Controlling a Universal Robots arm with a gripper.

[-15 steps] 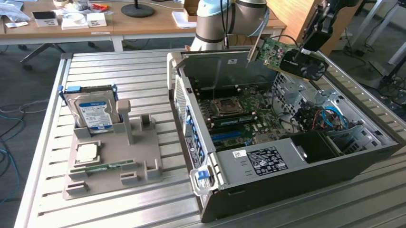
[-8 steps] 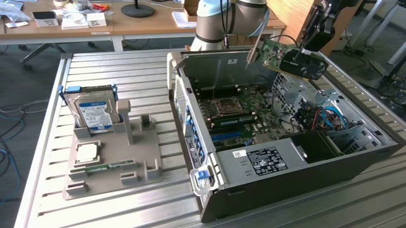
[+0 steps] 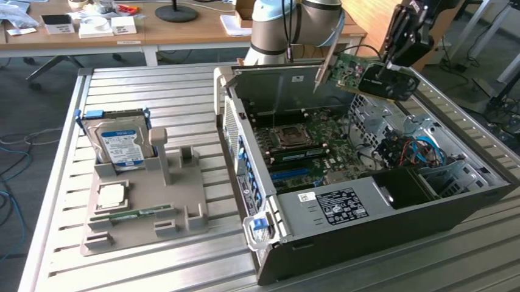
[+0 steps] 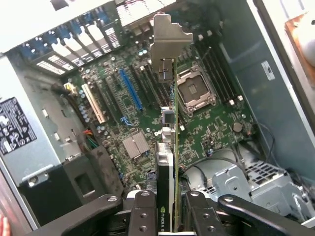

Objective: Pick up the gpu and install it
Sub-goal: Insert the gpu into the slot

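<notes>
The gpu [image 3: 351, 67], a green card with a black fan cooler and a silver end bracket, hangs in the air above the rear part of the open computer case [image 3: 366, 213]. My gripper [image 3: 391, 68] is shut on the card's cooler end. In the wrist view the gpu [image 4: 171, 142] appears edge-on, with its bracket [image 4: 169, 39] pointing away from me. My gripper [image 4: 168, 214] clamps it from both sides there. Below it lies the motherboard [image 4: 206, 132] with a blue slot [image 4: 130, 91]. The card is well clear of the board.
A grey holder [image 3: 146, 194] on the slatted metal table at the exterior view's left carries a hard drive [image 3: 122, 143], a processor chip [image 3: 111, 196] and a memory stick [image 3: 142, 214]. Drive bays and cables [image 3: 406, 152] crowd the case's right side. A cluttered desk [image 3: 162, 30] stands behind.
</notes>
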